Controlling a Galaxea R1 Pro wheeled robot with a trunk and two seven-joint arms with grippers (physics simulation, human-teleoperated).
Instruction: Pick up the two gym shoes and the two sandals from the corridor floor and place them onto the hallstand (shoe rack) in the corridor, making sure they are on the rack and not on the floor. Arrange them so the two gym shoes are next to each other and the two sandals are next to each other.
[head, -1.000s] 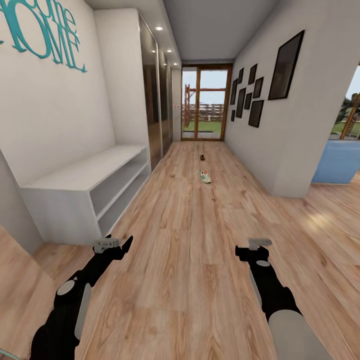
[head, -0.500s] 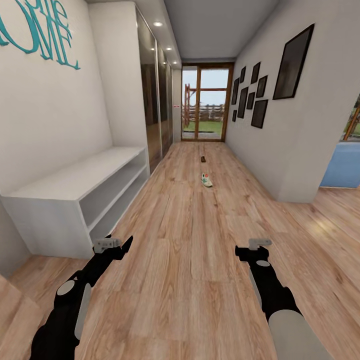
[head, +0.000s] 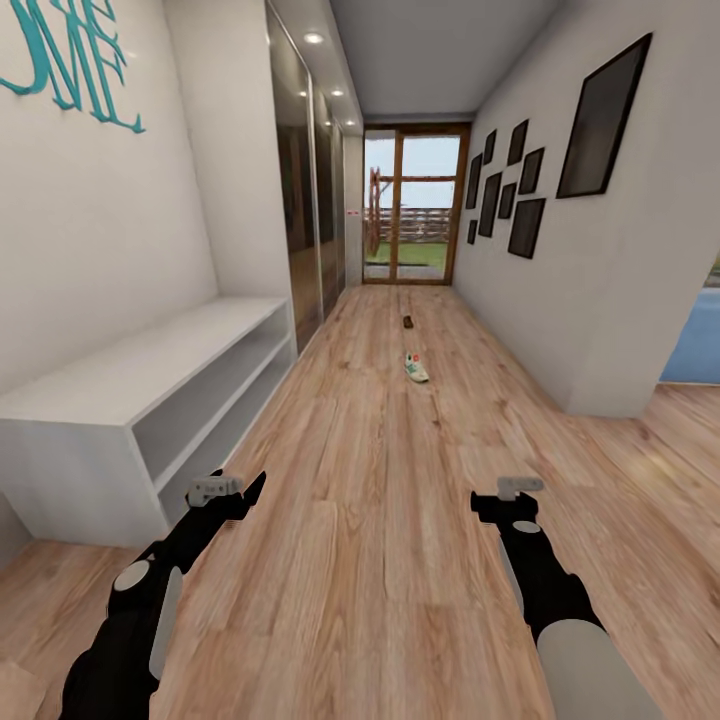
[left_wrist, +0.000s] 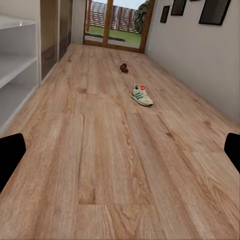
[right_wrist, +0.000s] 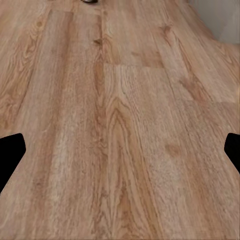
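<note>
One white gym shoe (head: 415, 368) with green stripes lies on the corridor floor (head: 370, 520) far ahead, and it also shows in the left wrist view (left_wrist: 142, 95). A dark brown sandal (head: 407, 321) lies beyond it toward the glass door, seen too from the left wrist (left_wrist: 124, 68). The white hallstand (head: 130, 370) runs along the left wall, its shelves bare (left_wrist: 15, 60). My left gripper (head: 238, 490) and right gripper (head: 508, 497) hover low over the planks, well short of the shoe. Both are open and hold nothing (left_wrist: 120, 155) (right_wrist: 120, 150). A dark shape (right_wrist: 89, 1) at the right wrist picture's edge is too cut off to name.
Mirrored wardrobe doors (head: 300, 230) follow the hallstand on the left. A wall with black frames (head: 520, 220) ends at a corner (head: 600, 400) on the right, opening to a side room. A glass door (head: 405, 205) closes the corridor's far end.
The whole view has shifted as the camera moved forward along the corridor; the hallstand now sits closer and further left. Both arms keep the same pose.
</note>
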